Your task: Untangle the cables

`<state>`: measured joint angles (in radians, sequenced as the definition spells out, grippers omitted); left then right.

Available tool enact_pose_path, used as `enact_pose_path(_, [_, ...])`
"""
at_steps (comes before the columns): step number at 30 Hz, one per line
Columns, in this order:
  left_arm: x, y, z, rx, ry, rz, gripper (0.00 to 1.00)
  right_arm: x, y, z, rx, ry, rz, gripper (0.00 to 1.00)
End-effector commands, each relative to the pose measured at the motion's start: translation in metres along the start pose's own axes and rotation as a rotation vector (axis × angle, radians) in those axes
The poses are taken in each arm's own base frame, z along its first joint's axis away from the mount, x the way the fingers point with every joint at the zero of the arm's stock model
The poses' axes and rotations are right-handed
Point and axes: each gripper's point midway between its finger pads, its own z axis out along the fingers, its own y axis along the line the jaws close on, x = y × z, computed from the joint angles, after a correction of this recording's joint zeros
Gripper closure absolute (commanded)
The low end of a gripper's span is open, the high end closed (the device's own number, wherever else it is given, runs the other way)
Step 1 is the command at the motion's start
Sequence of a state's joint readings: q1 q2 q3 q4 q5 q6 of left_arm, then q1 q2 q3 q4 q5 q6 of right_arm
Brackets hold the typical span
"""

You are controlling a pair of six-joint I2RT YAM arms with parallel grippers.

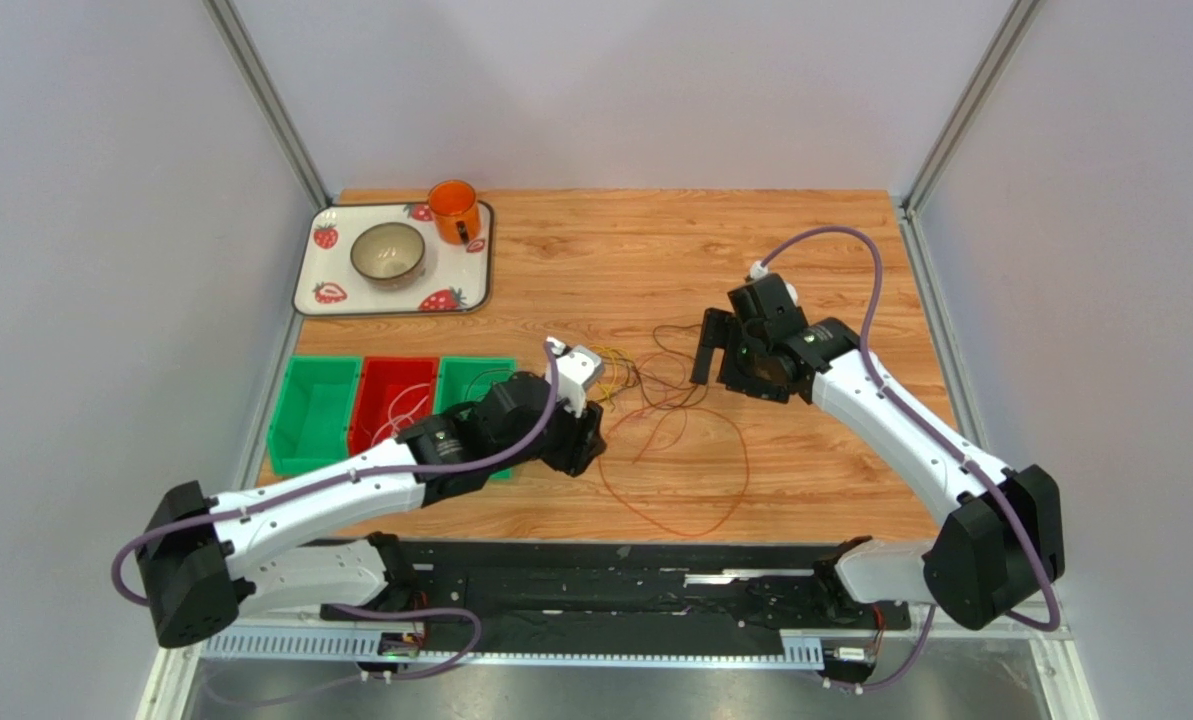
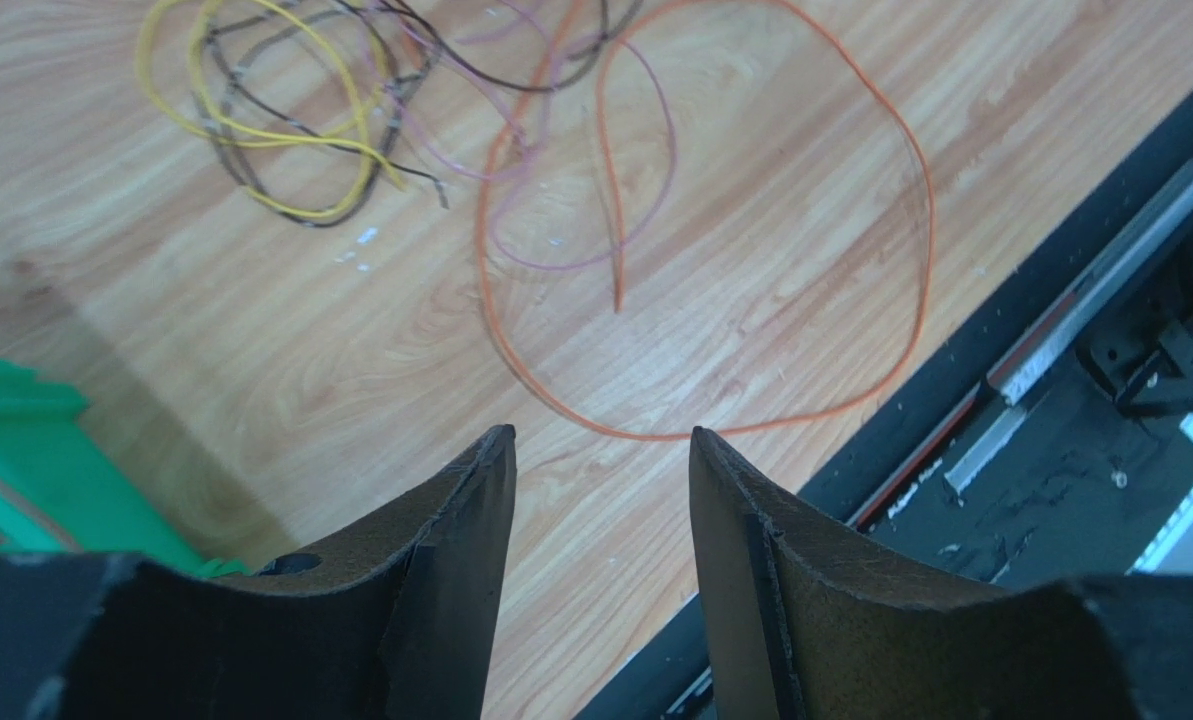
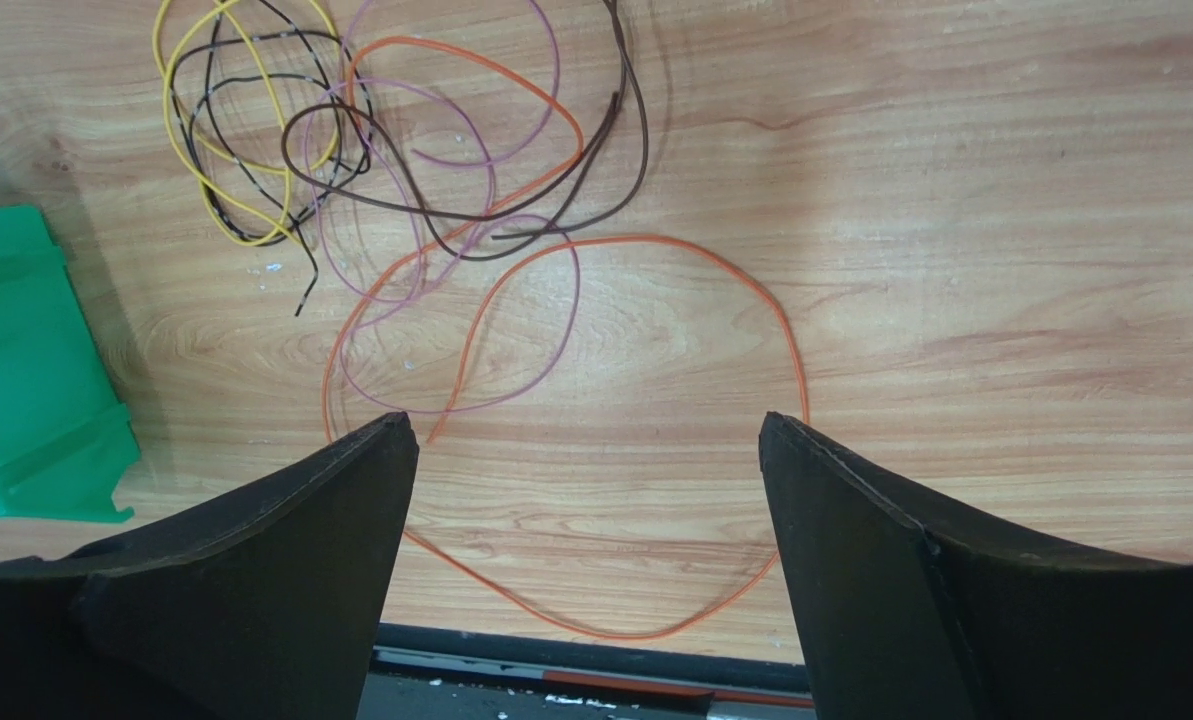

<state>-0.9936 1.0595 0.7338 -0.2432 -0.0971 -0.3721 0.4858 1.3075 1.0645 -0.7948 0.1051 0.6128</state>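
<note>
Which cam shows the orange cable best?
Right wrist: orange cable nearly whole, close and sharp. Left wrist: big loop and a free end, top cropped. Top external: only a thin, faint line.

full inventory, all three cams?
thin orange cable: 1, orange, big loop, table's near middle
thin yellow cable: 1, yellow, coiled in the tangle
thin dark brown cable: 1, dark brown, in the tangle
thin pale purple cable: 1, pale purple, overlapping the orange
thin black cable: 1, black, through the yellow coil
green plastic bins: 2, green, table's left
red plastic bin: 1, red, between them
strawberry-print tray: 1, white, far left corner
ceramic bowl: 1, greyish beige, on tray
orange mug: 1, orange, on tray
wooden table: 1, light brown, centre
left gripper: 1, black, open, by the bins
right gripper: 1, black, open, beside the tangle
</note>
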Motion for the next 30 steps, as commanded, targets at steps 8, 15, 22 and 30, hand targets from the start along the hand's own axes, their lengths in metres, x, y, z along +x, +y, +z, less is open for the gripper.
enact_pose_path(8, [0.024, 0.026, 0.044, -0.309, 0.085, 0.028, 0.47, -0.005, -0.009, 0.001, 0.028, -0.020, -0.019, 0.10])
enact_pose_path(15, [0.066, 0.029, 0.090, -0.399, 0.246, -0.022, 0.51, 0.002, -0.008, 0.005, 0.009, -0.002, -0.028, 0.11])
enact_pose_path(22, [0.072, 0.030, 0.101, -0.421, 0.251, -0.040, 0.52, 0.003, -0.008, 0.010, 0.009, 0.007, -0.045, 0.12])
enact_pose_path(30, [0.086, 0.028, 0.107, -0.412, 0.297, -0.053, 0.92, 0.001, -0.005, 0.013, 0.001, 0.009, -0.055, 0.12])
